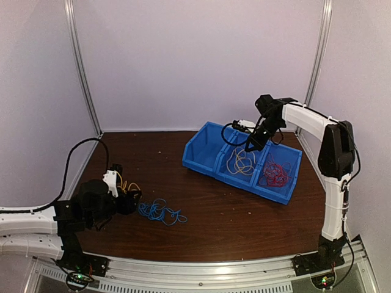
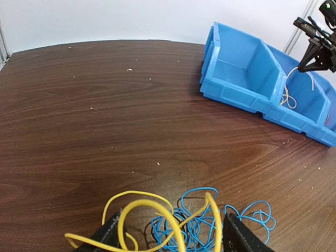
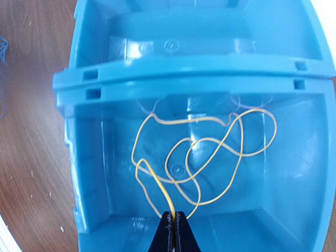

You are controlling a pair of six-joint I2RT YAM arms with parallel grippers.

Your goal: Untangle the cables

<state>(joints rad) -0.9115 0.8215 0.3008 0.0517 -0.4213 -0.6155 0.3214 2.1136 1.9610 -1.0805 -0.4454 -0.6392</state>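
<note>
Dark tabletop (image 1: pixel 232 213) carries a blue bin (image 1: pixel 204 152); over its middle compartment the right fingers (image 3: pixel 180 233) pinch a yellow cable (image 3: pixel 161 189). Well left of it, left fingers (image 2: pixel 239 236) stand wide apart around yellow loops (image 2: pixel 214 220).

Open dark wooden tabletop (image 1: pixel 232 213) separates blue plastic three-compartment bin (image 1: pixel 197 157) from tangled blue wire loops (image 1: pixel 160 212); upright bin walls obstruct.

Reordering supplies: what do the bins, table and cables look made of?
Bins: glossy moulded blue plastic, judging by highlights and ribbed rims. Table: dark wood or wood-look laminate; grain shows. Cables: thin wire, probably plastic-coated, given smooth bright colours.
</note>
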